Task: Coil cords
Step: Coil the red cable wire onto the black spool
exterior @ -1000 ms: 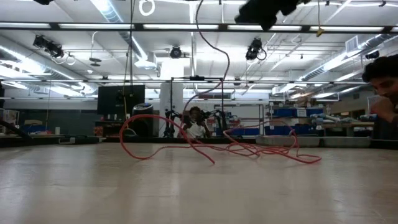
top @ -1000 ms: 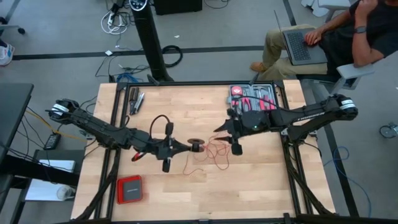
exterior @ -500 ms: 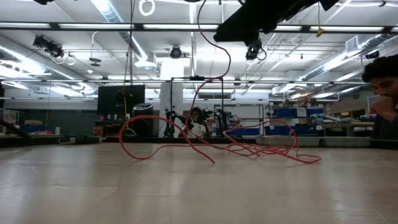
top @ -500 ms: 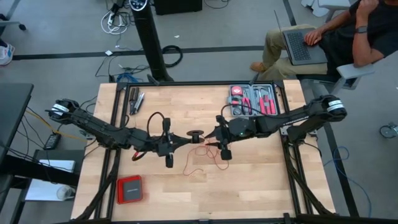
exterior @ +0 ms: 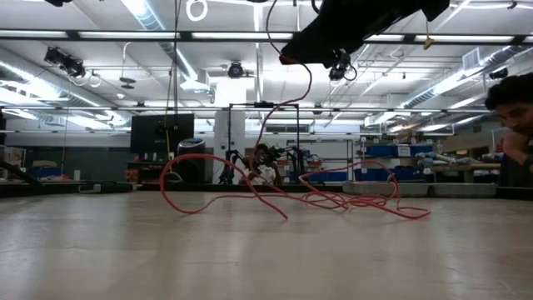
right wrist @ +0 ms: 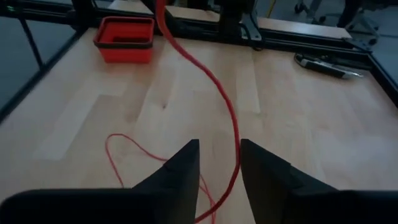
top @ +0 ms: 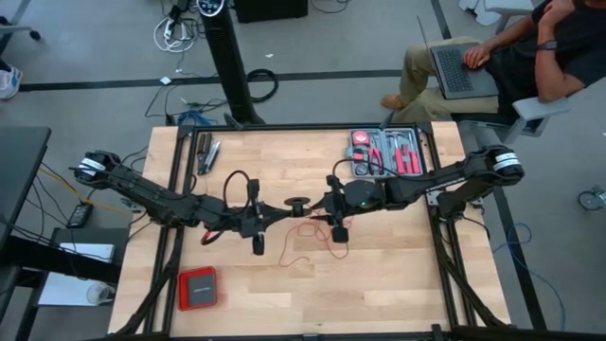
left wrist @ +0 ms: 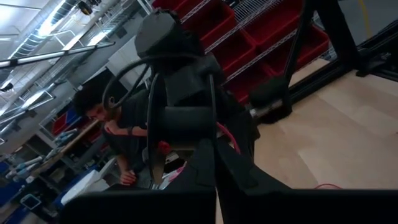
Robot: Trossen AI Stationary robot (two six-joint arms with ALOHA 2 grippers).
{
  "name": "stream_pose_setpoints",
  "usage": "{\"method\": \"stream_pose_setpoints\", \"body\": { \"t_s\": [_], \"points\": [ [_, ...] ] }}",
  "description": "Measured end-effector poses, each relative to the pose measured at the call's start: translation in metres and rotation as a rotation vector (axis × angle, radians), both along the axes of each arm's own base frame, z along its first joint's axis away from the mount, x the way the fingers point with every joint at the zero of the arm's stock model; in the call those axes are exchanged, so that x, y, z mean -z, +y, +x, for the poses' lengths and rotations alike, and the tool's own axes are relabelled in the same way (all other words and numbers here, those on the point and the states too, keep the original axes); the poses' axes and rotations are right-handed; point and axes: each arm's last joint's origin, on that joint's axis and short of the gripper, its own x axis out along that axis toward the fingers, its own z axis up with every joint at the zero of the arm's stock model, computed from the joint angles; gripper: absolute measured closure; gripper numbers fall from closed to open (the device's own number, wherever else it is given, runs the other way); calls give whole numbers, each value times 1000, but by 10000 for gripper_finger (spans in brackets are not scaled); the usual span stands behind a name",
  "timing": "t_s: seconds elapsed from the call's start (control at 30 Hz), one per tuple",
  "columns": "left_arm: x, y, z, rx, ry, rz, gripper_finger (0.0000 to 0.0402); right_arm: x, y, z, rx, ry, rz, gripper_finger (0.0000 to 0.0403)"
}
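We see the red cord (top: pixel 308 239) partly lifted over mid-desk (top: pixel 379 284), one strand rising to the left hand (top: pixel 299 206) and loose loops on the wood below and beside the right hand (top: pixel 320 209). Our left hand is shut on the dark spool. Our right hand, just beside it, stands open, the strand running between its fingers (right wrist: pixel 264 171). A red box (top: pixel 198 288) lies well apart, near the left arm.

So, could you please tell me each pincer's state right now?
Left pincer: shut on the dark spool.
Right pincer: open, cord between its fingers.
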Motion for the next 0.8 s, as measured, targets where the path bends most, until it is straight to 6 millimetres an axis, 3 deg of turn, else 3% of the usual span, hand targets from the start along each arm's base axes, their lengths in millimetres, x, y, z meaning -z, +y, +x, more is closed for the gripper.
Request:
{"method": "stream_pose_setpoints", "body": {
  "t_s": [0.3,0.47,0.8],
  "points": [
    [0,0,0,1,5,2,401,1,-1,-3,-12,33,-27,395],
    [0,-1,0,27,1,-21,401,3,-2,-5,-21,65,-27,398],
    [1,11,6,444,35,-189,401,-3,-15,0,-50,-8,-34,401]
  ]
}}
